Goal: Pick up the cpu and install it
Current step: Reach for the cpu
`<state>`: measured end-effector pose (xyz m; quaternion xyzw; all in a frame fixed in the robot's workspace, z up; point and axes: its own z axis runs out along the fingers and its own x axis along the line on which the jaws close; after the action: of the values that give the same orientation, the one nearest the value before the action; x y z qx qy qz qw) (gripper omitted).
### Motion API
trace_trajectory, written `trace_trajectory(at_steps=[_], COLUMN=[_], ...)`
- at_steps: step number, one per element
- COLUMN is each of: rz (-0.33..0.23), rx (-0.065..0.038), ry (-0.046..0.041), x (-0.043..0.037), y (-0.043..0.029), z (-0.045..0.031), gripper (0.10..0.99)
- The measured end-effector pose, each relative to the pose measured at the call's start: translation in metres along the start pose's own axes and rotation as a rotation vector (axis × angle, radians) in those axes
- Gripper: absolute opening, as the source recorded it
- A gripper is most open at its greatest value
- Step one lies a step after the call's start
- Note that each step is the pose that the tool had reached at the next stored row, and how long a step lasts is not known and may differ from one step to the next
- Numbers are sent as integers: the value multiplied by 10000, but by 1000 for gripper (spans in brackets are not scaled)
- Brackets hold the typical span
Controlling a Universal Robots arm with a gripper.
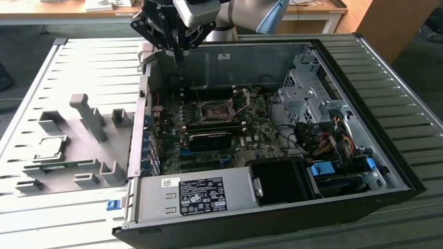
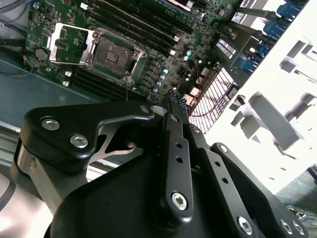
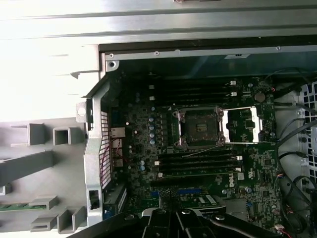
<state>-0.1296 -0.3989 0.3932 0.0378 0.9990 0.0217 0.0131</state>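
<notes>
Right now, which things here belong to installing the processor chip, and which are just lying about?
For the job: processor chip, open socket, gripper.
Lying about: grey blocks, power supply, cables.

Black claw point(image 2: 174, 99) in the foreground with fingertips pressed together, green motherboard point(image 2: 166, 74) beyond, its socket point(image 2: 111, 53) uncovered with metal lid point(image 2: 69, 39) swung open, grey fixture blocks point(image 2: 270, 116) on a pale bench point(image 2: 247, 156).
</notes>
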Motion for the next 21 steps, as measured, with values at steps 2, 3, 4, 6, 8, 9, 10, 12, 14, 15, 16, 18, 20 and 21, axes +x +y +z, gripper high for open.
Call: trace_trajectory(at_steps=[2,3,4,6,8,9,10,12,14,15,16,18,20,21], rz=[0,1,0,0,1,1,0,0,1,1,1,1,1,1], rx=[0,-1,-1,0,0,0,0,0,-1,-1,-1,0,-1,-1], ry=[0,0,0,0,0,0,0,0,-1,-1,0,0,0,-1], x=[6,9,12,18,25,28,32,38,47,52,57,66,77,82], y=[0,-1,-1,-1,-2,-2,-2,-3,-4,-4,-4,-5,-6,-6], z=[0,0,0,0,0,0,0,0,0,0,0,0,0,0], gripper=[106,106,106,106,106,106,106,106,106,106,106,106,106,106])
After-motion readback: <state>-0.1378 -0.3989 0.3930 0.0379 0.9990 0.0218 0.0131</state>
